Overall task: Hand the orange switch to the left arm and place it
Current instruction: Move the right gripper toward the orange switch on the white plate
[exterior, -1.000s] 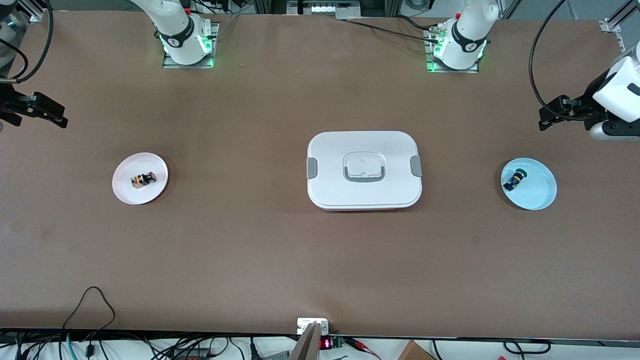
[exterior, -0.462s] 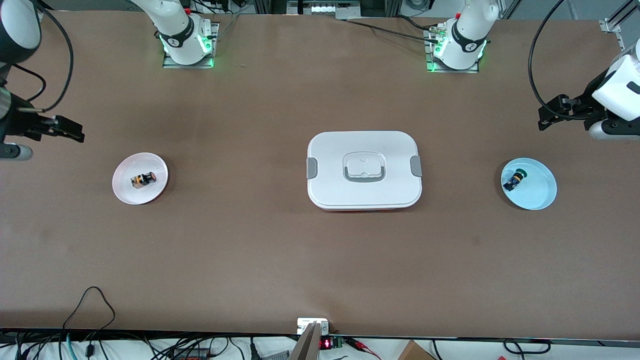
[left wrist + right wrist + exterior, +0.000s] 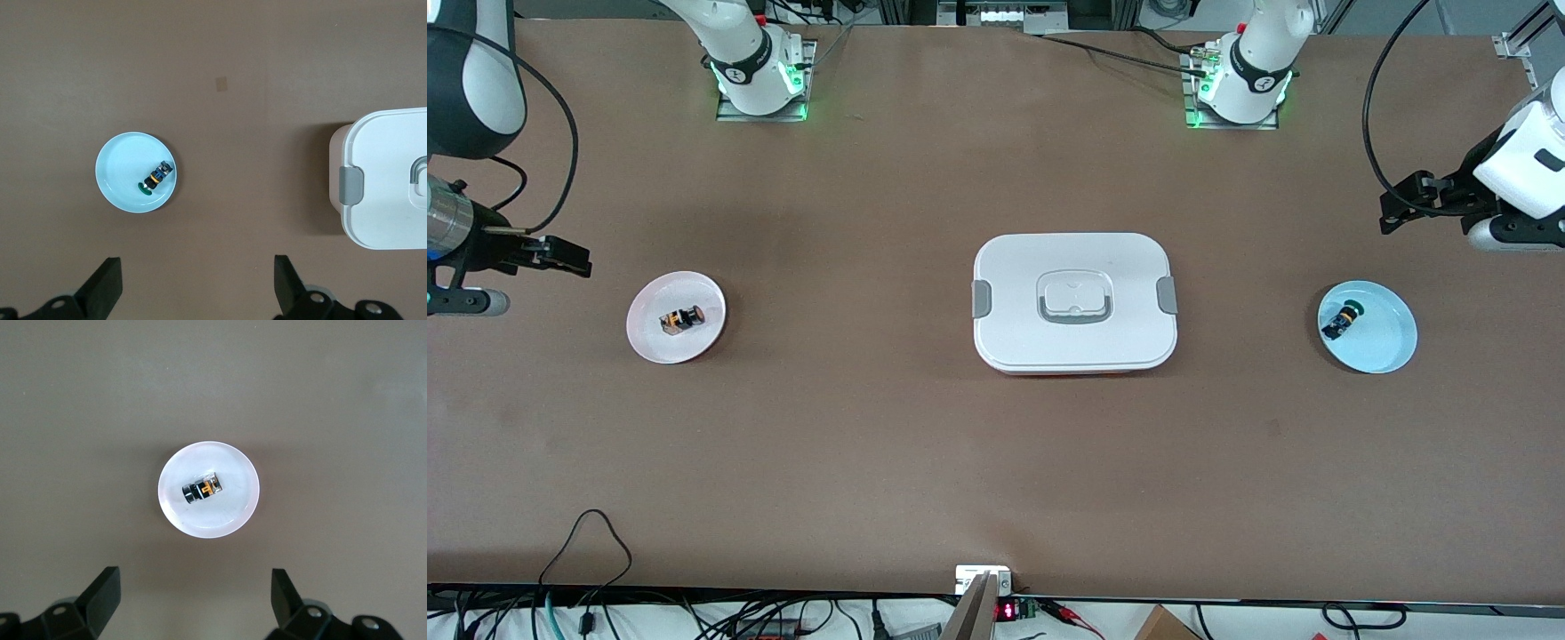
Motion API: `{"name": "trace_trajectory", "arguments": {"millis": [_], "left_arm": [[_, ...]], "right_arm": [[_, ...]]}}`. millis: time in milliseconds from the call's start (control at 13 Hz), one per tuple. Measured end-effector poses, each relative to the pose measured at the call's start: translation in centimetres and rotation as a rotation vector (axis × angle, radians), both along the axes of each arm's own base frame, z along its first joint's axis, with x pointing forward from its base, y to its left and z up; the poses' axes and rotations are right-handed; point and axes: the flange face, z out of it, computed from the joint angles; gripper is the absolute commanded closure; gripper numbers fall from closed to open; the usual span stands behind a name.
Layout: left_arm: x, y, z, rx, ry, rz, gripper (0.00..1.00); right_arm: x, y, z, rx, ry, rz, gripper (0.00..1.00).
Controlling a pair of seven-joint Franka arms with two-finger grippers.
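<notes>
The orange switch (image 3: 680, 318) (image 3: 203, 489) lies on a pale pink plate (image 3: 651, 342) (image 3: 227, 520) toward the right arm's end of the table. My right gripper (image 3: 569, 258) (image 3: 195, 583) hangs open and empty in the air beside that plate, at the table's end. The white box (image 3: 1074, 302) (image 3: 390, 180) with grey side clips sits in the middle of the table. Over the table's other end my left gripper (image 3: 1400, 206) (image 3: 198, 270) is open and empty, up near a light blue plate (image 3: 1387, 342) (image 3: 117, 180).
A small blue-black part with a green cap (image 3: 1341, 320) (image 3: 157, 177) lies on the light blue plate. Both arm bases (image 3: 760, 71) (image 3: 1240, 80) stand along the table edge farthest from the front camera. Cables (image 3: 587, 542) trail at the nearest edge.
My right gripper has come in from the table's end toward the pink plate. My left gripper has barely shifted. Both stay open.
</notes>
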Motion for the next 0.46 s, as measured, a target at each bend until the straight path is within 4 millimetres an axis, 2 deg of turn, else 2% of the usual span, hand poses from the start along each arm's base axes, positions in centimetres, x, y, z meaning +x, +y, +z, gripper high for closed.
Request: {"name": "trace_trajectory", "arguments": {"millis": [462], "left_arm": [[0.1,-0.1,0.6,-0.001,-0.012,-0.002,0.00]], "right_arm": [[2.0,0.1,-5.0,-0.010,0.033,0.005,0.00]]}}
